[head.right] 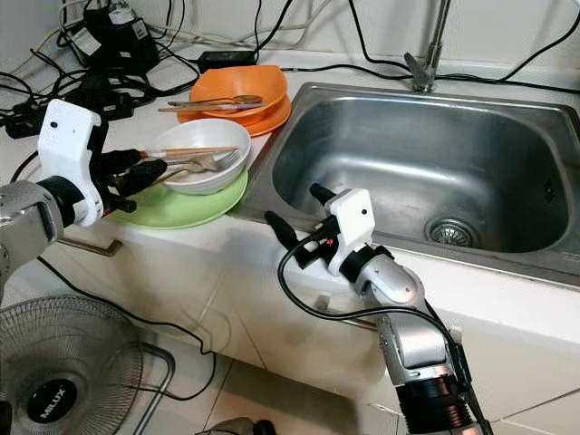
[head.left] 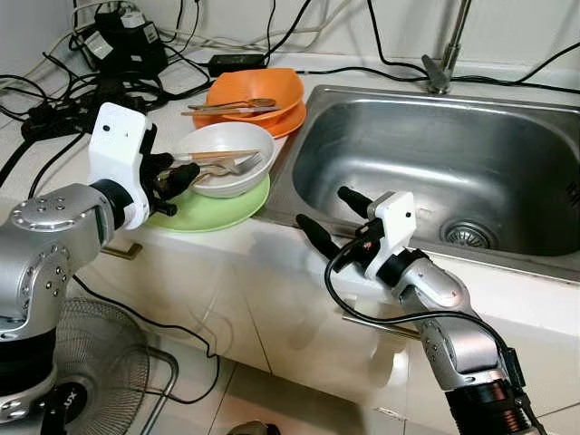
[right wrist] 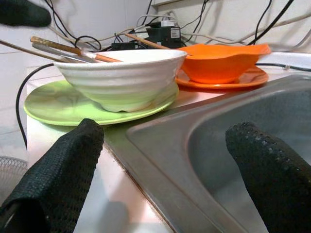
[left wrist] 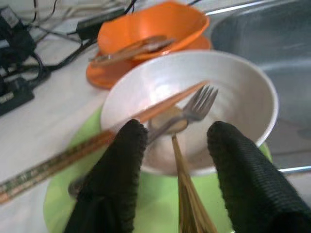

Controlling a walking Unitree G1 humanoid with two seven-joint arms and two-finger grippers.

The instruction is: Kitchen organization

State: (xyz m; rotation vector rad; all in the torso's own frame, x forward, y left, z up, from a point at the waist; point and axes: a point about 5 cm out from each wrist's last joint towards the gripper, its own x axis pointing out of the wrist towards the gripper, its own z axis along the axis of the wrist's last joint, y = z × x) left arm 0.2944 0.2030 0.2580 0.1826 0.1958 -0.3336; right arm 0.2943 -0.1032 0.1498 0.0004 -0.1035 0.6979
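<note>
A white bowl (head.left: 227,149) sits on a green plate (head.left: 213,213) on the counter left of the sink (head.left: 435,154). A fork (left wrist: 194,104) and wooden chopsticks (left wrist: 160,104) lie in the bowl, their handles sticking out over its near-left rim. My left gripper (head.left: 177,177) is open at that rim, its fingers (left wrist: 121,160) on either side of the handles without closing on them. Behind stands an orange bowl (head.left: 258,91) on an orange plate (head.left: 290,122), holding a spoon and chopsticks. My right gripper (head.left: 323,208) is open and empty over the sink's front-left corner.
The steel sink has a drain (head.left: 467,236) and a faucet (head.left: 444,63) at the back. A tangle of black cables and adapters (head.left: 91,63) covers the counter's back left. A floor fan (head.left: 91,362) stands below the counter edge at my left.
</note>
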